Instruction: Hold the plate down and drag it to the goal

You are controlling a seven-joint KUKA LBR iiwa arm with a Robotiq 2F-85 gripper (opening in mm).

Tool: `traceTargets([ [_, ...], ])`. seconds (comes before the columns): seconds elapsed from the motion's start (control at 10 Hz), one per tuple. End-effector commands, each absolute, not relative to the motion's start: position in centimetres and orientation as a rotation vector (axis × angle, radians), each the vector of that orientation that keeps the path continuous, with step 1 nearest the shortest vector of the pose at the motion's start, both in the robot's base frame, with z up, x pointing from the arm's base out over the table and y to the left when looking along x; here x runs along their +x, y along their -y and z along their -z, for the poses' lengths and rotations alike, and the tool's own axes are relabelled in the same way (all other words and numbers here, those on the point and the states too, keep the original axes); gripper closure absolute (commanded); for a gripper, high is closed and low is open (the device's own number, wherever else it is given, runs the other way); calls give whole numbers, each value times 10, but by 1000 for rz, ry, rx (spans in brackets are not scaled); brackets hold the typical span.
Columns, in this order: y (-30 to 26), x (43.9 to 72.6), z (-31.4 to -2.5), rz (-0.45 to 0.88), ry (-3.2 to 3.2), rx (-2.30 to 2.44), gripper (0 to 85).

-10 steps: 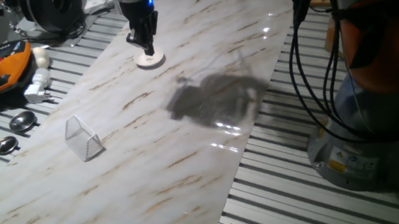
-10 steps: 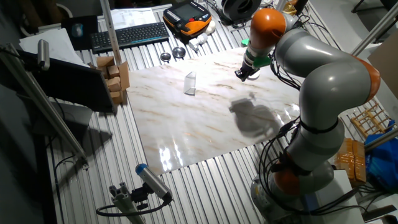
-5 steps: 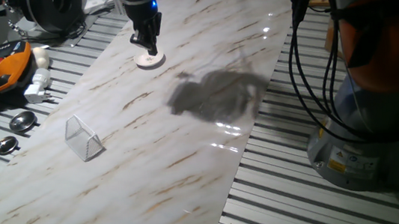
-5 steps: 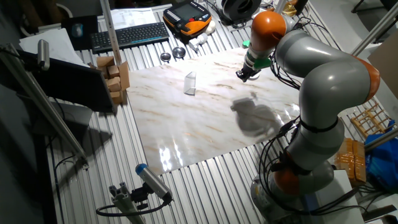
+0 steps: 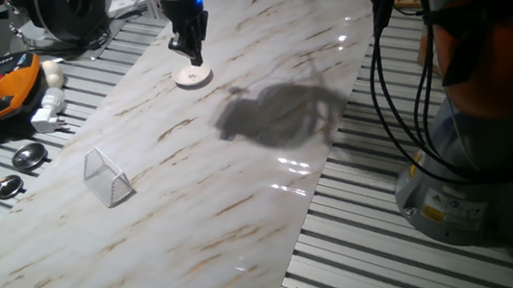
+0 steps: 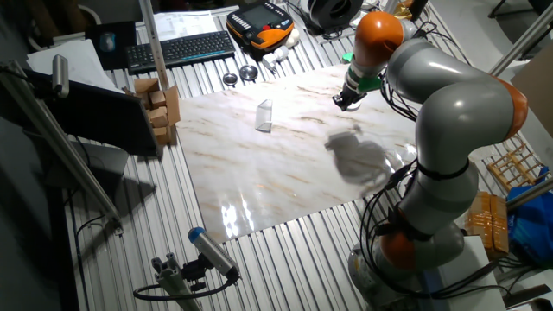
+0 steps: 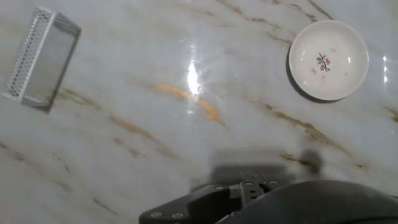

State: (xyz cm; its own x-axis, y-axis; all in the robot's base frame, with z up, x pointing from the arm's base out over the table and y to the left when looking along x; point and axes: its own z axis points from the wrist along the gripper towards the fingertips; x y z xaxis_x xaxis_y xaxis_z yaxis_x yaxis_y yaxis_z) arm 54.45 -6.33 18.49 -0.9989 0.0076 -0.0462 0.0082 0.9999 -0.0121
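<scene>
gripper [image 5: 188, 52] hovers above counter beside plate [image 5: 194, 76], not touching; clenched shut. goal [image 5: 107, 176] lies well apart on counter [image 5: 242, 184]. you must move over plate and drop down first.

One plate [image 7: 328, 60], one goal [image 7: 39, 58], two metal discs [image 5: 28, 156].

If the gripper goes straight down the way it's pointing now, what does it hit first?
Probably the marble table beside the plate: in one fixed view the gripper seems to hang right above the plate, fingers pointing down, but the hand view shows the plate off-centre.
</scene>
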Motion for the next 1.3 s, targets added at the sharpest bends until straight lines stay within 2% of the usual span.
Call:
traceTargets([
  [0.0, 69, 547, -184, 16, -3095, 13, 850],
  [1.0, 72, 556, -177, 62, -3062, 81, 850],
  [1.2, 72, 556, -177, 9, -3069, 79, 850],
])
